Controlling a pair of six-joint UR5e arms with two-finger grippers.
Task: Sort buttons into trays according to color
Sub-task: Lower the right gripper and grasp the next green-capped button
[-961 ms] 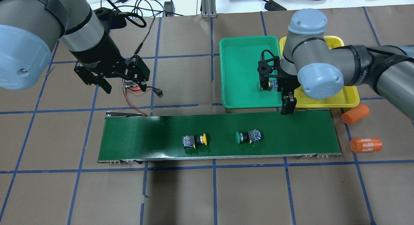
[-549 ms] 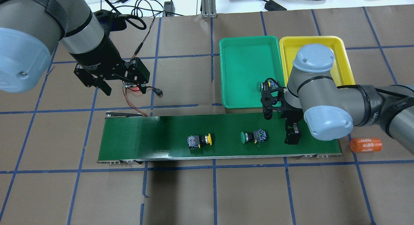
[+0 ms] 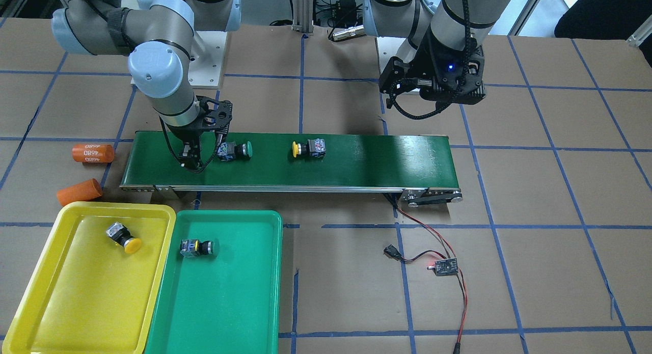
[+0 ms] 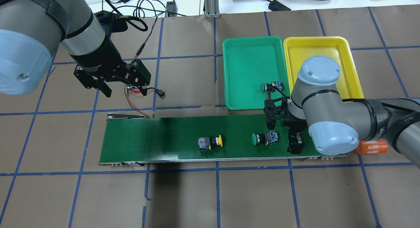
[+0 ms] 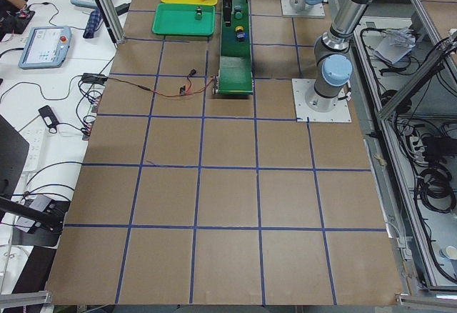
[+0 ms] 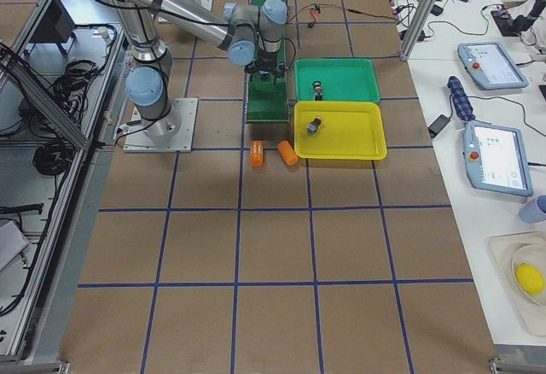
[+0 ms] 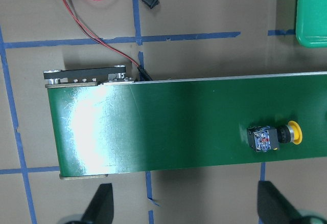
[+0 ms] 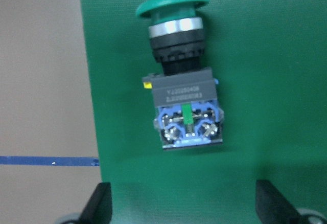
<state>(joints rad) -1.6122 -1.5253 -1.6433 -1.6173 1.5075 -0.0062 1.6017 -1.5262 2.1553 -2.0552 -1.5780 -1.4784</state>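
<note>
In the overhead view, the dark-green conveyor belt (image 4: 147, 139) crosses the lower middle. Two buttons lie on their sides on it: a yellow-capped button (image 4: 210, 142) near centre and, to its right, a green-capped button (image 4: 265, 138). The right gripper (image 8: 184, 198) hovers over the belt just right of that green one, fingers spread wide and holding nothing (its wrist camera shows the button just ahead, apart from both). Farther back, upper right, the green tray (image 4: 249, 57) holds a second green button (image 4: 270, 87). The yellow tray (image 4: 315, 47) sits just beside it, and the front-facing view shows a second yellow button (image 3: 124, 238) inside. Upper left, the left gripper (image 4: 119, 82) hangs above the table, fingers wide, empty.
</note>
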